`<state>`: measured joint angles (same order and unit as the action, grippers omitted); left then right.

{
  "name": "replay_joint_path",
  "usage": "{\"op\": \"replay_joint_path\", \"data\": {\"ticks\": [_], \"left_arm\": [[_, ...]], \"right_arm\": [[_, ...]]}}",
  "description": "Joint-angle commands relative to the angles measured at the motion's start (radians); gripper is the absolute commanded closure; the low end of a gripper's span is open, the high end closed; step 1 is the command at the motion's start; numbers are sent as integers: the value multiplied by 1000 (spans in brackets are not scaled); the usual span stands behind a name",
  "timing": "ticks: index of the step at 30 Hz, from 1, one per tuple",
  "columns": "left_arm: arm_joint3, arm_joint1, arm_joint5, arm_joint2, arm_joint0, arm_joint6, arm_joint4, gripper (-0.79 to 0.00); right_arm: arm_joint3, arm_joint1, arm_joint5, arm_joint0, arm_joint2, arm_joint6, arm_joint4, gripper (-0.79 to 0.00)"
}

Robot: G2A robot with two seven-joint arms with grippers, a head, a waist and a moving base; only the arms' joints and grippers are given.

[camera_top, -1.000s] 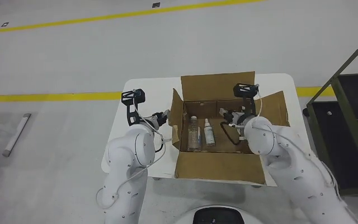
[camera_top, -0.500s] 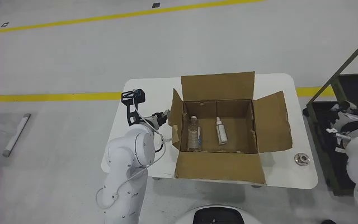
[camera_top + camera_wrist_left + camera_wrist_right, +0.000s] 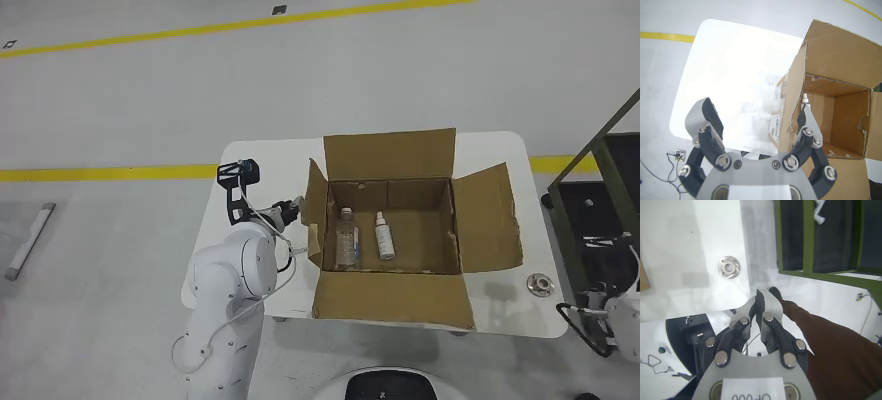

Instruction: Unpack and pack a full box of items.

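An open cardboard box (image 3: pixel 390 285) stands on the white table (image 3: pixel 250 260), flaps spread. Inside lie a clear bottle (image 3: pixel 346 238) and a white spray bottle (image 3: pixel 384 236), side by side in the left half. My left gripper (image 3: pixel 758 113) is open with nothing in it, just outside the box's torn left flap (image 3: pixel 797 89); in the top view the left gripper (image 3: pixel 292 210) is beside that flap. The spray bottle (image 3: pixel 805 98) peeks past the flap. My right gripper (image 3: pixel 759 300) is shut on nothing, off the table's near right corner.
A round metal flange (image 3: pixel 540 285) lies on the table right of the box; the right wrist view has the flange (image 3: pixel 728 267) near the table's edge. A green-framed rack (image 3: pixel 600 190) stands to the right. Bare table (image 3: pixel 730 75) lies left of the box.
The right arm has left the box and swung out past the table's near right corner. The metal flange still lies on the table. The spray bottle has shifted slightly. The left arm kept still.
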<state>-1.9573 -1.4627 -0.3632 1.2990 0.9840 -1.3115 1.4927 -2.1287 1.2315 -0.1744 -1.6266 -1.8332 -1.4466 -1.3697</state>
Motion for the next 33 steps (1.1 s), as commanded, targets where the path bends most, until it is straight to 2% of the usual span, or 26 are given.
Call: {"op": "replay_joint_path", "data": {"ticks": [1,11,15,21,23,26,29,31,32,33], "left_arm": [[0,0,0,0,0,0,0,-785],[0,0,0,0,0,0,0,-785],[0,0,0,0,0,0,0,-785],[0,0,0,0,0,0,0,-785],[0,0,0,0,0,0,0,-785],[0,0,0,0,0,0,0,-785],[0,0,0,0,0,0,0,-785],[0,0,0,0,0,0,0,-785],[0,0,0,0,0,0,0,-785],[0,0,0,0,0,0,0,-785]], "right_arm": [[50,4,-16,19,44,23,0,0],[58,5,-27,22,50,25,-3,0],[119,4,17,31,81,67,-11,0],[249,-12,146,169,35,17,-7,0],[288,-18,186,223,25,-4,-8,-92],[357,-26,240,304,35,-41,-11,-135],[408,-32,297,369,63,-89,-8,-259],[435,-35,329,392,77,-89,-4,-277],[448,-37,349,397,88,-89,-7,-329],[458,-39,359,403,93,-89,2,-342]]}}
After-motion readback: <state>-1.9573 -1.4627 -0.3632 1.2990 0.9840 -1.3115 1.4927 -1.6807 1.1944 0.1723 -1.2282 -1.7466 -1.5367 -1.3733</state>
